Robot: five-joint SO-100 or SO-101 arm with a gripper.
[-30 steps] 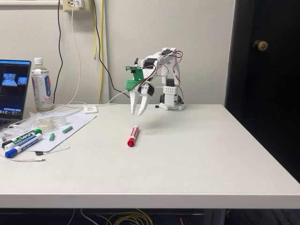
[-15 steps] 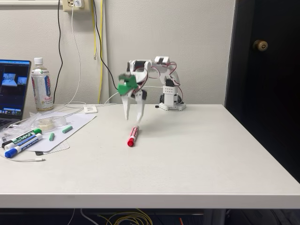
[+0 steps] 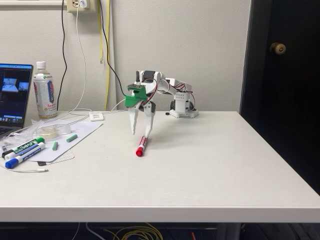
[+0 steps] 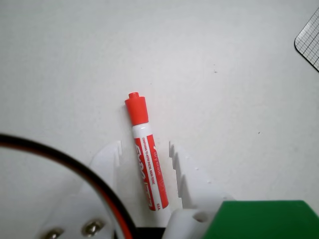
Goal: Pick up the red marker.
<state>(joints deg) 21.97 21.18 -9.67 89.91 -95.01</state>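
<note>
Having dropped from above the white surface (image 3: 210, 165) within the last second, the end effector (image 3: 140, 133), its fingers spread apart, now hovers just above the red marker (image 4: 145, 156) lying flat there, leaving a further descent around it and the closing squeeze before a lift.

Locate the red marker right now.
In the fixed view the red marker lies on the table left of centre, under the open gripper; the wrist view shows its barrel between the fingers.
</note>
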